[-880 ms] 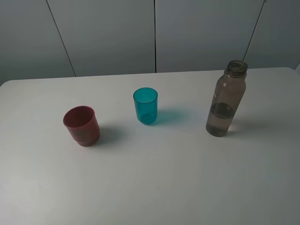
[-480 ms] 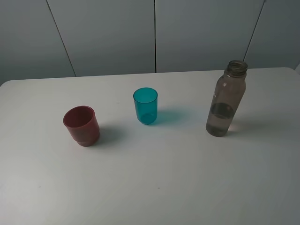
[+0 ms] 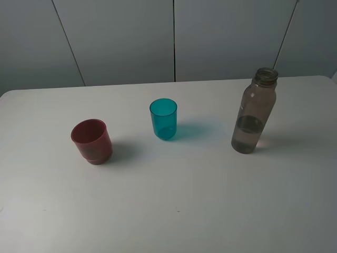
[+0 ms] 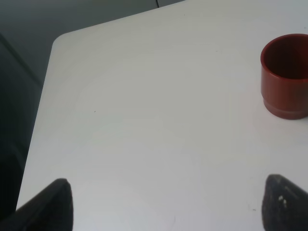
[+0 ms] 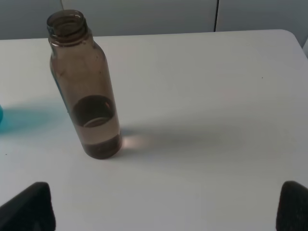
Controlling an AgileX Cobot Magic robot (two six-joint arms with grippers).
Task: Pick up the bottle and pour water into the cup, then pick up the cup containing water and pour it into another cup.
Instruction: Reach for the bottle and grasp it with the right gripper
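Note:
The bottle (image 3: 254,112) stands upright and uncapped at the right of the white table (image 3: 174,200), with water in its lower part. In the right wrist view the bottle (image 5: 86,91) is well ahead of my right gripper (image 5: 161,207), whose dark fingertips (image 5: 29,207) stand wide apart with nothing between them. The teal cup (image 3: 164,119) stands upright in the middle. Another cup (image 3: 92,140), dark red, stands at the left. The left wrist view shows this red cup (image 4: 286,77) far ahead and to one side of my left gripper (image 4: 168,204), which is open and empty. Neither gripper shows in the exterior high view.
Grey wall panels (image 3: 174,37) rise behind the table's far edge. The left wrist view shows a rounded table corner (image 4: 60,41) with dark floor beyond it. The table's right edge (image 5: 301,41) is well away from the bottle's side.

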